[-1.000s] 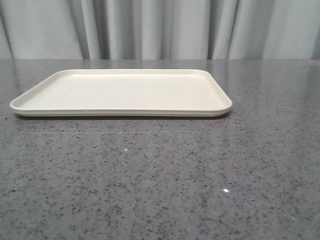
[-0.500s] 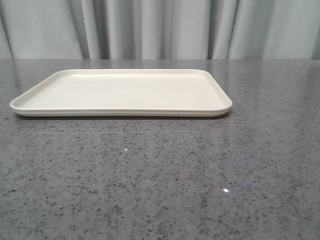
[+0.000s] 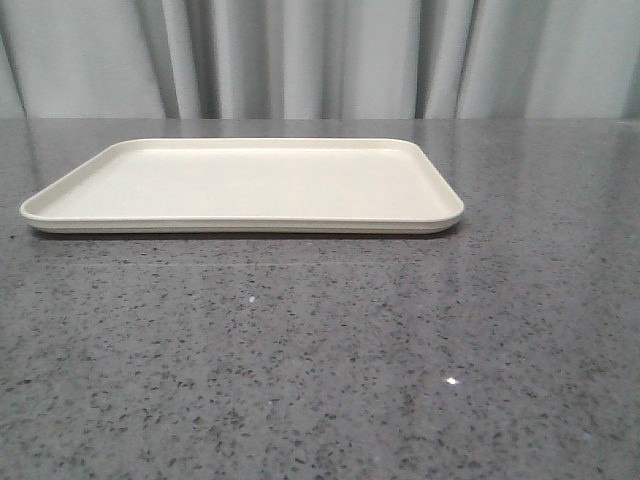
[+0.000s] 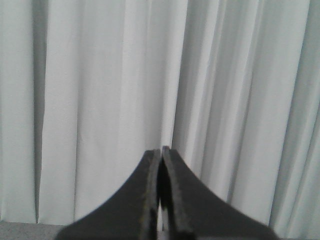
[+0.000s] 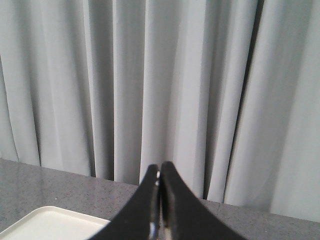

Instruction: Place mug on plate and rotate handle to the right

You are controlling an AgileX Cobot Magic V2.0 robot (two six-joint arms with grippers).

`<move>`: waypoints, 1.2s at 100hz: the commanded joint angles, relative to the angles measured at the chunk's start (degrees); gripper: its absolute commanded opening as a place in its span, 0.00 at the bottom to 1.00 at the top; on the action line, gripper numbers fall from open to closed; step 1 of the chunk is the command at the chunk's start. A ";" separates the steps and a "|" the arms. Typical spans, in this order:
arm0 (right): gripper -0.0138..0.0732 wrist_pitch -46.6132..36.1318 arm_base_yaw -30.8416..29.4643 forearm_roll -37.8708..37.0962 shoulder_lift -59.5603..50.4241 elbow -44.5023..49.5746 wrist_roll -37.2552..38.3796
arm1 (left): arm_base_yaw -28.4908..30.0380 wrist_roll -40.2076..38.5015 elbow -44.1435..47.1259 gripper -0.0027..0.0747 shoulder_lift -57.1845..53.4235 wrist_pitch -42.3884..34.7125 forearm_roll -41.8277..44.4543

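Note:
The plate (image 3: 240,185), a flat cream-white rectangular tray with a low rim, lies bare on the grey speckled table, left of centre in the front view. One corner of the plate (image 5: 50,222) also shows in the right wrist view. The mug and its handle are out of view in every frame. My left gripper (image 4: 161,150) is shut with nothing between its black fingers and points at the curtain. My right gripper (image 5: 160,167) is shut and empty too, raised over the table near the plate's corner. Neither gripper appears in the front view.
A pale grey pleated curtain (image 3: 320,55) hangs along the far edge of the table. The grey speckled tabletop (image 3: 330,350) stretches in front of and to the right of the plate.

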 commanded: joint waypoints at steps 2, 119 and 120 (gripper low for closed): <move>0.30 -0.72 0.00 0.59 0.84 -2.06 -0.77 | -0.36 -0.53 -4.03 0.01 2.73 -2.97 -1.11; 0.63 -3.58 0.00 1.45 0.84 -2.92 -0.77 | -0.36 -0.53 -14.87 0.54 9.37 7.57 -0.68; 0.63 -3.64 0.00 1.45 0.84 -2.92 -0.77 | -0.36 -0.53 -15.02 0.54 9.47 7.72 -0.66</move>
